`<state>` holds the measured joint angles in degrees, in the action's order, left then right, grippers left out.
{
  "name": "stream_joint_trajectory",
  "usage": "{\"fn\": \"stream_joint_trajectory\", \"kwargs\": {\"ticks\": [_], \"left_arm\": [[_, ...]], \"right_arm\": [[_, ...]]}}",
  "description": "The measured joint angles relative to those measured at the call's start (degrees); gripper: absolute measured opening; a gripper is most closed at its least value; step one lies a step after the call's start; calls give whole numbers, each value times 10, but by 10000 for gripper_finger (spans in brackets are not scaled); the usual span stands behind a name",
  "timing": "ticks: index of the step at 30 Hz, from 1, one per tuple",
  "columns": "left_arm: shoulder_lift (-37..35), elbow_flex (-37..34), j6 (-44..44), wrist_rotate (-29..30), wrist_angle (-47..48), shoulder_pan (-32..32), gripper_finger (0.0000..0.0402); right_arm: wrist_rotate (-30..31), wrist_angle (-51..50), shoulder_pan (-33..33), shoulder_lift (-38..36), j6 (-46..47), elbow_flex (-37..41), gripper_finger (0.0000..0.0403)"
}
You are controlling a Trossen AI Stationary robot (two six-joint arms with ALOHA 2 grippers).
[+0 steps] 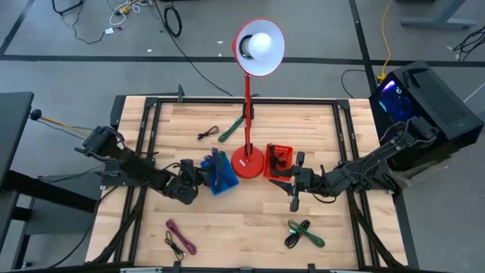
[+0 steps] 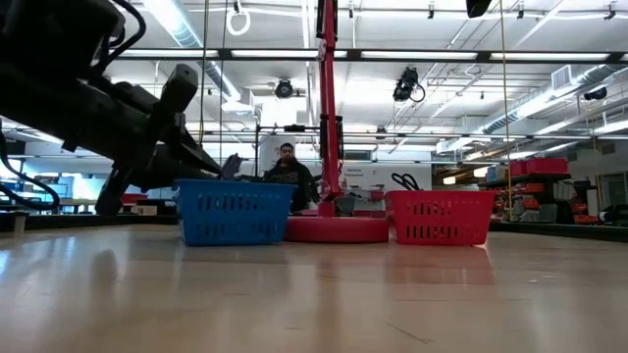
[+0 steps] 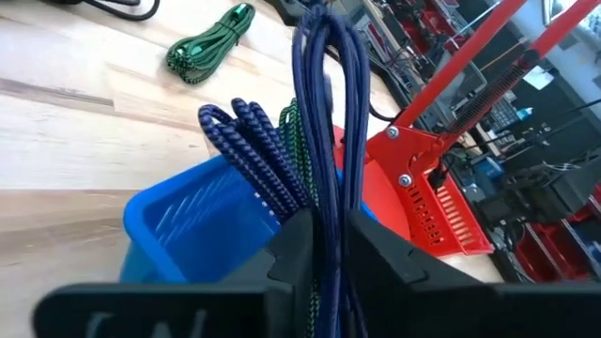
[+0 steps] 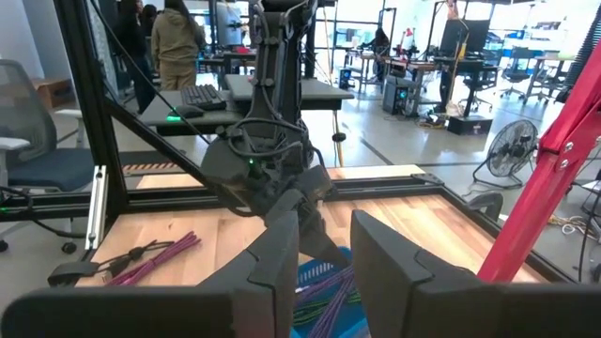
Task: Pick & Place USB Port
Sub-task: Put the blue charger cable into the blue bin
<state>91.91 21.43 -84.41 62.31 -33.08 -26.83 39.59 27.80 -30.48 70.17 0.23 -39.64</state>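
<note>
Cables are what you have in play: your left claw (image 3: 324,249) is pinched on a dark blue cable (image 3: 329,113), holding it as a hanging loop right over the blue basket (image 1: 221,182), which sits on the tabletop (image 1: 250,220) just left of the red lamp's (image 1: 248,161) round base. In the left wrist view you can see a braided blue cable (image 3: 254,155) and a green strand already standing in that basket, touching the loop you hold. Your right claw (image 1: 294,184) hovers just right of the red basket (image 1: 277,160), which stands on the other side of the lamp base; its fingers (image 4: 282,258) are spread apart with nothing between them, and they point across toward your left arm. On the far side of the tabletop you have a black cable (image 1: 208,133) and a green cable (image 1: 230,130) lying near the lamp's pole. On the near side, a purple cable (image 1: 180,236) lies toward the left and a green and black bundle (image 1: 303,232) lies toward the right, well apart from both baskets. From the low view both baskets stand upright on either side of the lamp base, and a person (image 2: 287,172) sits in the room behind them.
</note>
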Motion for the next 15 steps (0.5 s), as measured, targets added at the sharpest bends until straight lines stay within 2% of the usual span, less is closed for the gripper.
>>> {"fn": "stream_joint_trajectory", "kwargs": {"ticks": [8,15], "left_arm": [[0,0,14,-5,-2,-1,134],[0,0,29,-15,2,13,149]], "right_arm": [[0,-1,0,0,0,0,102],[0,-2,0,0,0,0,102]]}}
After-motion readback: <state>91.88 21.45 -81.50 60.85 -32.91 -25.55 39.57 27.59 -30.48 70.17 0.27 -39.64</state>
